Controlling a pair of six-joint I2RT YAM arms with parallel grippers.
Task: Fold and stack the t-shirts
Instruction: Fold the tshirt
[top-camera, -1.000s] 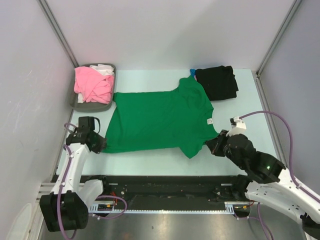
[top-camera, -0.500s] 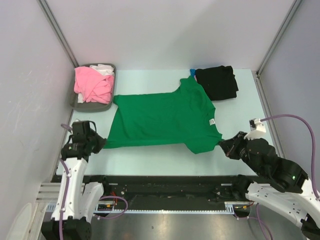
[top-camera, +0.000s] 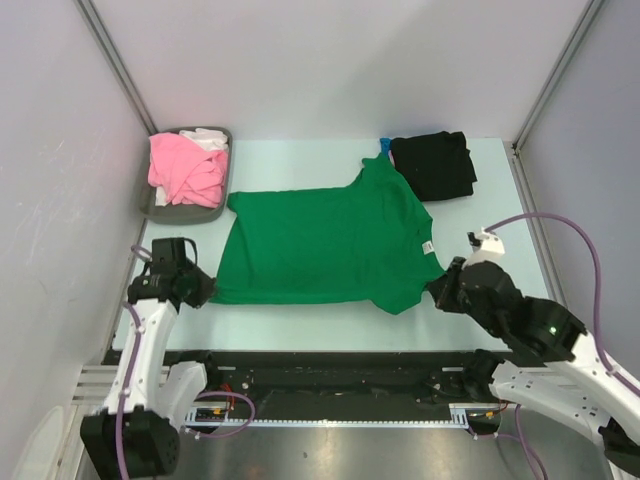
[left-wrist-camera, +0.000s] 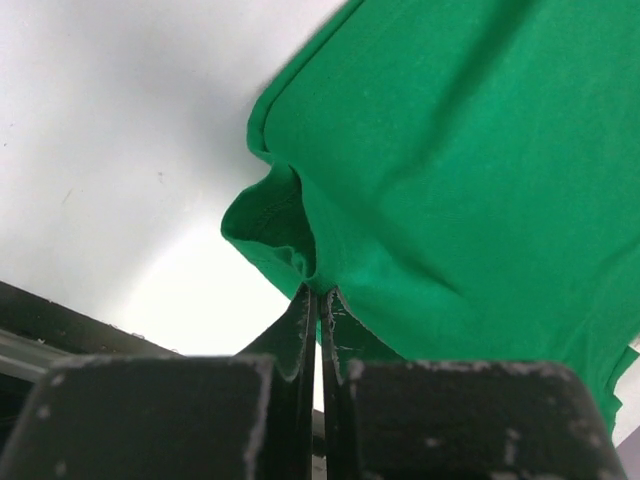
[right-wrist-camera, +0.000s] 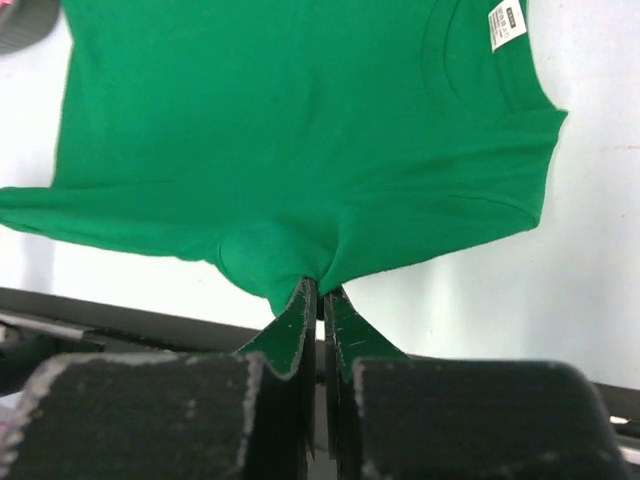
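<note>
The green t-shirt (top-camera: 325, 245) lies spread almost flat just right of the tray (top-camera: 160, 208), its white label (top-camera: 426, 245) at the end away from the tray and its two near corners pulled into bunches. The pink t-shirt (top-camera: 185, 170) and the white t-shirt (top-camera: 208, 138) are crumpled in the tray. The black t-shirt (top-camera: 435, 165) lies folded well right of the tray, with a sliver of the blue t-shirt (top-camera: 384, 146) at its tray-side edge

Overhead, wrist close-ups (green tee (top-camera: 325, 245) shared)

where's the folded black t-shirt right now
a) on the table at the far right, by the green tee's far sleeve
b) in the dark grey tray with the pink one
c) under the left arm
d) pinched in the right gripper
a: the folded black cotton t-shirt lies on the pale table at the far right, beside the spread bright green t-shirt, while the dark grey plastic tray holds a pink tee and a white tee.
</note>
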